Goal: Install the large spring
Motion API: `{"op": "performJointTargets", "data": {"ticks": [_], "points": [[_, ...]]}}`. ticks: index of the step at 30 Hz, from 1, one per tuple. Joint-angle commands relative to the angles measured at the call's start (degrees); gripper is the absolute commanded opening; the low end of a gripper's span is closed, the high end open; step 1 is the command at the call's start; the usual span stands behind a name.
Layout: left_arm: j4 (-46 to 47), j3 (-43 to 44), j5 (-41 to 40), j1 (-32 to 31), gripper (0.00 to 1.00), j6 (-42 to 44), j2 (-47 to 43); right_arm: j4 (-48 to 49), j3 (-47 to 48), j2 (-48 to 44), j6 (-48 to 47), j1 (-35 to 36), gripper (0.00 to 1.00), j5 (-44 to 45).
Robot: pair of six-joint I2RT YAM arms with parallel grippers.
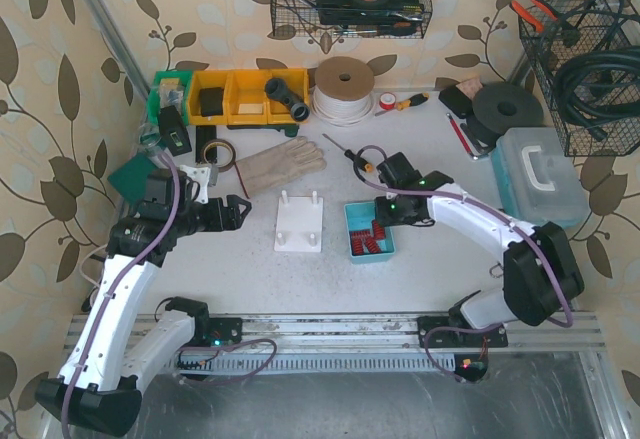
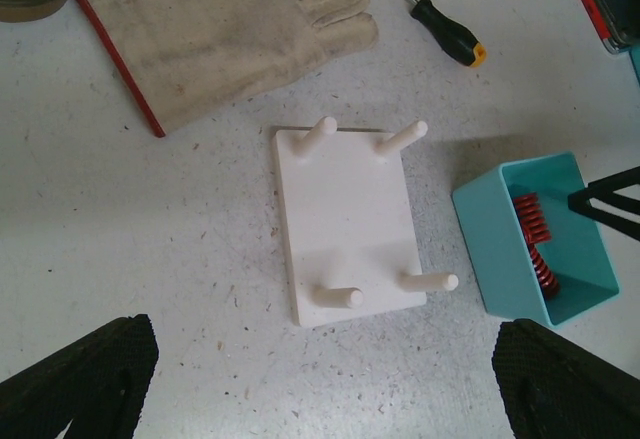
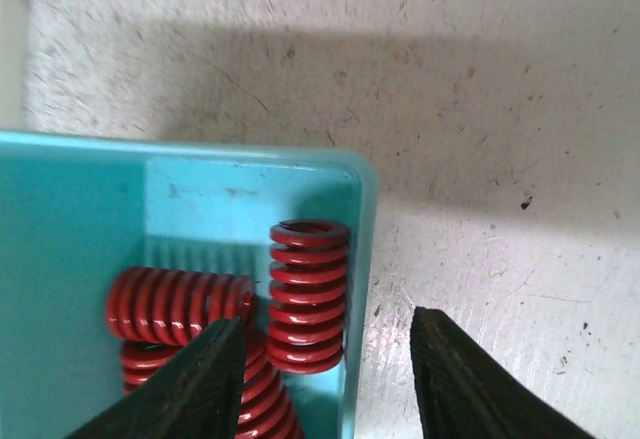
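A white peg board (image 1: 299, 227) with four upright pegs lies mid-table; the left wrist view shows it too (image 2: 350, 219), all pegs bare. A teal bin (image 1: 350, 231) to its right holds several red springs (image 1: 372, 239). In the right wrist view one spring (image 3: 307, 297) stands upright against the bin's wall (image 3: 200, 149), and others lie beside it. My right gripper (image 1: 378, 209) (image 3: 330, 369) is open and straddles that wall, one finger over the springs and one over the table. My left gripper (image 1: 240, 211) (image 2: 325, 379) is open and empty, left of the board.
A work glove (image 1: 285, 164), a screwdriver (image 1: 352, 155) and a tape roll (image 1: 218, 151) lie behind the board. Yellow bins (image 1: 245, 94) and a cord spool (image 1: 343, 84) stand at the back. A clear lidded box (image 1: 540, 169) sits at right.
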Motion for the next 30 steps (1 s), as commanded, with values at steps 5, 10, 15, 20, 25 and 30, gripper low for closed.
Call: {"op": "performJointTargets", "data": {"ticks": [5, 10, 15, 20, 25, 30], "points": [[1.98, -0.56, 2.54, 0.57, 0.94, 0.28, -0.79, -5.67, 6.31, -4.73, -4.01, 0.49, 0.49, 0.76], [1.94, -0.56, 2.2, 0.57, 0.94, 0.28, -0.87, -6.29, 7.03, -6.41, -1.41, 5.86, 0.5, 0.94], [1.8, -0.43, 2.19, 0.57, 0.94, 0.29, -0.5, -4.2, 5.65, -4.88, -1.45, 9.87, 0.5, -1.05], [1.72, -0.38, 2.14, 0.57, 0.94, 0.36, -0.19, -3.65, 5.41, -1.96, -10.72, 10.65, 0.5, -3.22], [1.72, -0.32, 2.11, 0.66, 0.94, 0.31, 0.06, -3.28, 4.79, -0.42, -19.88, 10.67, 0.54, -2.87], [1.63, -0.3, 1.69, 0.66, 0.94, 0.27, -0.01, -2.53, 6.43, 4.88, -22.75, 12.28, 0.58, -0.52]]}}
